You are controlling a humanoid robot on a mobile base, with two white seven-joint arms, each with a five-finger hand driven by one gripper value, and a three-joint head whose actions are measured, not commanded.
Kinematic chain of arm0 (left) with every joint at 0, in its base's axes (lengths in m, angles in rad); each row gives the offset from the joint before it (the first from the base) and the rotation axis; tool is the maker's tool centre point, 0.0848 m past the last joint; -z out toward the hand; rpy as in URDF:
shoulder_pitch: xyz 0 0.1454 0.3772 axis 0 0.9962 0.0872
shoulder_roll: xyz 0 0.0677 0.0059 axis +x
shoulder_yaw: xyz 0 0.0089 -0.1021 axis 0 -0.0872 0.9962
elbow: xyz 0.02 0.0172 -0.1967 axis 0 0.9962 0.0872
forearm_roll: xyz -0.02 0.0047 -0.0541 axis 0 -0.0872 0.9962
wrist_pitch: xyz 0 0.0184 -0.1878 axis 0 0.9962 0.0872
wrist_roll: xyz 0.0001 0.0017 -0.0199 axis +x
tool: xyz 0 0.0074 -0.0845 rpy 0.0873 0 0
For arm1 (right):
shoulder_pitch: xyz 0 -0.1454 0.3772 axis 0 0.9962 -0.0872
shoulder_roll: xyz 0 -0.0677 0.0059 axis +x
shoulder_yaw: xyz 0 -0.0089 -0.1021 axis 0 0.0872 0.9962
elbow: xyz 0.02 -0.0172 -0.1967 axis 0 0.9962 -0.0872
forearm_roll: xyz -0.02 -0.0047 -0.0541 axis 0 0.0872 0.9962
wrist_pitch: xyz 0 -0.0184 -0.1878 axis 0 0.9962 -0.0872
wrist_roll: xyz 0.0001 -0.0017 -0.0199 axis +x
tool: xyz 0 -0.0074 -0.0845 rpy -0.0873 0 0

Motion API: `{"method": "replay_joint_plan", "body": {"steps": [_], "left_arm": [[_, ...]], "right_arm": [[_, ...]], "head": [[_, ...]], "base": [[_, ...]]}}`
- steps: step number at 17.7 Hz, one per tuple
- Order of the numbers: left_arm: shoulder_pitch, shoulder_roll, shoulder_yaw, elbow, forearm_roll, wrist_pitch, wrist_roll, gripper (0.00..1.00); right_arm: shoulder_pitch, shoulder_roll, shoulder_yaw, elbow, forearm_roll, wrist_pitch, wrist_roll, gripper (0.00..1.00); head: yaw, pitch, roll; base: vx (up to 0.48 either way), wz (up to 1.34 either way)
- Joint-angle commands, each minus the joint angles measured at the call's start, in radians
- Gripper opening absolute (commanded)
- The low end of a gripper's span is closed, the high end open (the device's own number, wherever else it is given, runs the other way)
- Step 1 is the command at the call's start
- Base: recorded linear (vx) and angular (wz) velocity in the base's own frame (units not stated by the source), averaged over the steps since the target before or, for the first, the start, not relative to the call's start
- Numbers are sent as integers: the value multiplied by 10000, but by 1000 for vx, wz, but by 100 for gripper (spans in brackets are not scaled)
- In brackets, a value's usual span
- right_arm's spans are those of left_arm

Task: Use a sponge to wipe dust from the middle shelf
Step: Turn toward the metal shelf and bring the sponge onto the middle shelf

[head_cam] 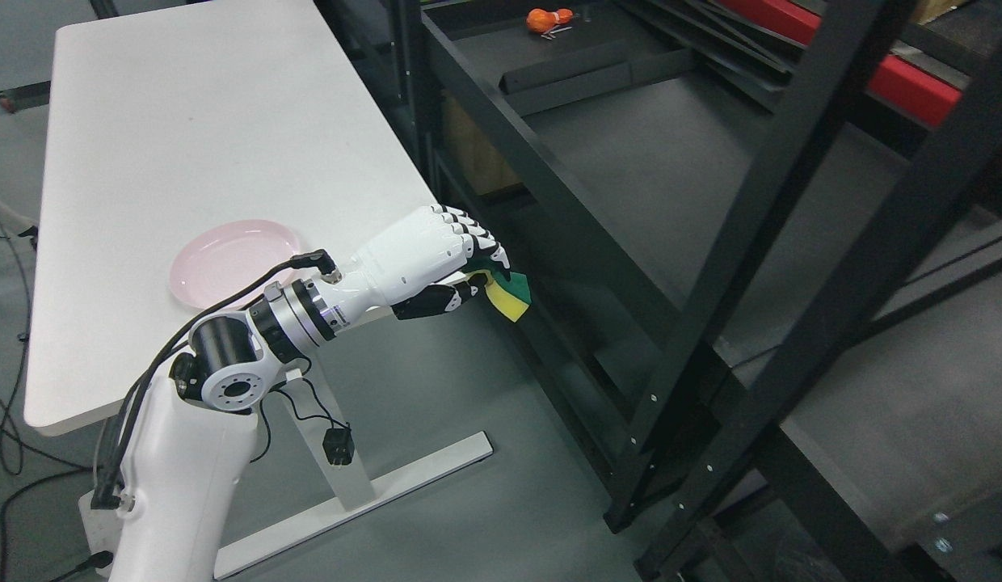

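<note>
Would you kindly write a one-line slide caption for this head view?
Left hand holds a yellow-green sponge between the white table and the black shelf; a pink plate sits on the table.

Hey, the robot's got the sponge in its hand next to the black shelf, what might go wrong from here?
1. The left hand pinches the sponge only by one end; most of it sticks out past the fingers, so pressing on the shelf could fold it or pull it loose.
2. The shelf's front rail lies between hand and shelf surface, so the knuckles may strike it.
3. The pink plate sits beside the forearm; a swing back could knock it.
</note>
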Motion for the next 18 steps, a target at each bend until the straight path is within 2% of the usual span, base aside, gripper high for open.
{"method": "replay_joint_plan", "body": {"steps": [1, 8, 11, 16, 18], "left_arm": [[-28, -438, -22, -74, -13, 1, -16, 0], [-89, -531, -37, -13, -29, 1, -16, 0], [-135, -806, -68, 18, -59, 1, -31, 0], [-166, -1077, -1536, 125, -59, 1, -31, 0], [-623, -1077, -2044, 156, -59, 1, -61, 0]], "right_arm": [[-2, -175, -1, -175, 0, 5, 4, 100], [-2, -175, -1, -175, 0, 5, 4, 100], [-2, -175, -1, -175, 0, 5, 4, 100], [-2, -175, -1, -175, 0, 5, 4, 100], [-2, -175, -1, -175, 0, 5, 4, 100]], "head": [[0, 0, 0], [0, 0, 0], [0, 0, 0], [0, 0, 0], [0, 0, 0]], "base": [[-171, -587], [-152, -561], [-122, -536], [-123, -572], [-136, -612]]}}
